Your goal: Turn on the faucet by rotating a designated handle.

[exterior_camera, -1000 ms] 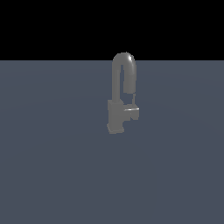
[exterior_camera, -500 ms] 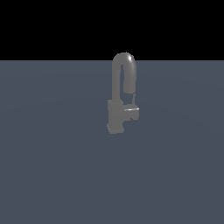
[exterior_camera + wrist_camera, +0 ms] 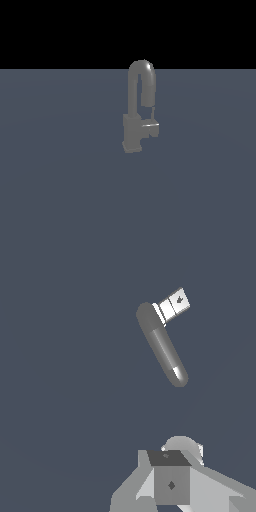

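Against the frames a moment earlier we see no change: the faucet (image 3: 140, 107) stands mid-counter (image 3: 60, 200), handle (image 3: 151, 125) unturned, tool (image 3: 172, 481) well apart from it, finger state we cannot tell; approach pending.

Flat slate-blue floor (image 3: 60, 200) (evenly lit, featureless) under a plain black backdrop (image 3: 60, 30).

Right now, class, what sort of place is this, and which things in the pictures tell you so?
Probably a bare simulated test scene, not a real kitchen: a lone grey faucet with its handle stands on a flat, featureless slate floor under a black void, with no sink or walls.
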You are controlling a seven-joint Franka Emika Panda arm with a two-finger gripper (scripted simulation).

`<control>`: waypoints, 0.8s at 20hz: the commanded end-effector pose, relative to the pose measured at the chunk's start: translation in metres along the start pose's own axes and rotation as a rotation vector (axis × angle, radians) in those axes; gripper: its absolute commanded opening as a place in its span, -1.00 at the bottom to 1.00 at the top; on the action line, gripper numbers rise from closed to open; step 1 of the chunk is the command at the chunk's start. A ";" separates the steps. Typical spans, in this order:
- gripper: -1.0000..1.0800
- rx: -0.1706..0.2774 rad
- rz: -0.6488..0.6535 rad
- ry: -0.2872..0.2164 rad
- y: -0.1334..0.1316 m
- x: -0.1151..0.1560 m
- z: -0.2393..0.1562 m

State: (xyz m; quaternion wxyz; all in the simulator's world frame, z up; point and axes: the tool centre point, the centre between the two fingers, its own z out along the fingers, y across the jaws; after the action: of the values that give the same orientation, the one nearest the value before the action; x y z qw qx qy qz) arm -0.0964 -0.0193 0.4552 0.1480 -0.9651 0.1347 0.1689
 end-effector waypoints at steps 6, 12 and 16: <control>-1.00 0.085 0.089 -0.110 0.003 0.044 0.007; -1.00 0.155 0.161 -0.200 0.008 0.078 0.016; -1.00 0.203 0.210 -0.262 0.013 0.101 0.025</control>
State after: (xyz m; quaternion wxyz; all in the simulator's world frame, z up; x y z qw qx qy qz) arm -0.0222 -0.0419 0.3995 0.2339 -0.9034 0.2227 0.2822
